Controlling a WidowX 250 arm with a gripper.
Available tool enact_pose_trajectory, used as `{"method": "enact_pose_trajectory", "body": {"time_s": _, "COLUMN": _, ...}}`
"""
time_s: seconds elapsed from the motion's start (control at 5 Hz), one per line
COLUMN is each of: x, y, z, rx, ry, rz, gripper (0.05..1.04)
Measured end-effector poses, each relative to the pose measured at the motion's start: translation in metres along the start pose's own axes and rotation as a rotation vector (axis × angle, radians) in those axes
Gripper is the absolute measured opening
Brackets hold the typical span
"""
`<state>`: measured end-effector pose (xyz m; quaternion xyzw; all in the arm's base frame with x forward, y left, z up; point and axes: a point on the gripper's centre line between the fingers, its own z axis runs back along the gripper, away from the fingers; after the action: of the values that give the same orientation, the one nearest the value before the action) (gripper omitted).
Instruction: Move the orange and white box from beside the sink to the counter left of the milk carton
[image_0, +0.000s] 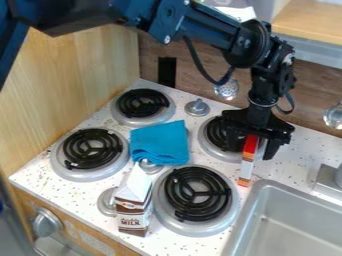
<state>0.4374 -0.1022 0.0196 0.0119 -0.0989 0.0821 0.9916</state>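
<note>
Camera view: my claw (252, 150) partly hides the burner (215, 133) behind it; whether I grip the red-topped box (247, 166), I cannot tell.

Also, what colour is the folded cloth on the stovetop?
The cloth is plain turquoise-blue; best seen in camera view.

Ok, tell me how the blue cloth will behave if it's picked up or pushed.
The cloth will probably be floppy: its soft folds and wrinkles suggest it would sag from wherever it is pinched. It looks like thin fabric, so likely light for its size. Pushed, it would probably bunch up rather than tip, since it lies low.
</note>
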Motion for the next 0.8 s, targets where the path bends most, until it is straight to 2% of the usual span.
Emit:
{"method": "enact_pose_trajectory", "body": {"time_s": 0.2, "x": -0.011, "y": 0.002, "z": -0.019, "rx": 0.02, "ry": 0.048, "rz": -0.002, "gripper": 0.662}}
{"method": "enact_pose_trajectory", "body": {"time_s": 0.4, "x": -0.014, "y": 0.002, "z": -0.021, "rx": 0.016, "ry": 0.048, "rz": 0.0, "gripper": 0.413}}
{"method": "enact_pose_trajectory", "body": {"time_s": 0.6, "x": -0.019, "y": 0.005, "z": -0.018, "rx": 0.013, "ry": 0.048, "rz": 0.004, "gripper": 0.411}}
{"method": "enact_pose_trajectory", "body": {"time_s": 0.8, "x": -0.024, "y": 0.006, "z": 0.01, "rx": -0.034, "ry": 0.0, "rz": 0.04, "gripper": 0.411}}
